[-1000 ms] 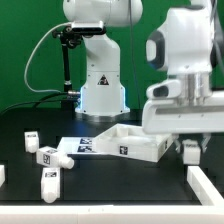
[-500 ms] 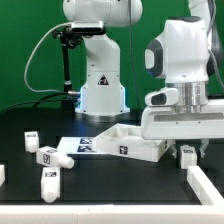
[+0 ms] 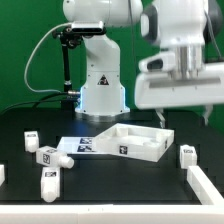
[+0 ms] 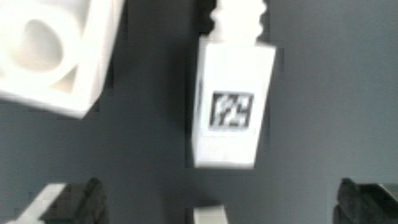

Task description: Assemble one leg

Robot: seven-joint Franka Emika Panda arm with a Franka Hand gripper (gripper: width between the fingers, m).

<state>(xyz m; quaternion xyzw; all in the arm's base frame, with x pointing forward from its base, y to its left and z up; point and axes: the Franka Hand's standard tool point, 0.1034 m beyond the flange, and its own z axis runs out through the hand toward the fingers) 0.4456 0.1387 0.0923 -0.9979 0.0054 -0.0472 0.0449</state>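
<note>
The leg [image 3: 187,155], a stubby white post with a square tag, lies on the black table at the exterior view's right, beside the large white panel [image 3: 135,143]. My gripper [image 3: 185,113] hangs well above it, open and empty. In the wrist view the leg [image 4: 237,100] lies lengthwise between and beyond my two dark fingertips [image 4: 71,200], which stand wide apart and touch nothing. The panel's corner [image 4: 54,60] shows beside it.
Three more legs lie at the exterior view's left [image 3: 32,141], [image 3: 52,157], [image 3: 48,182]. The marker board [image 3: 80,146] lies beside the panel. White rails stand at the front right [image 3: 205,185] and far left [image 3: 3,172]. The robot base [image 3: 100,95] is behind.
My gripper has risen from just over the right-hand leg to well above it. The leg stays on the table.
</note>
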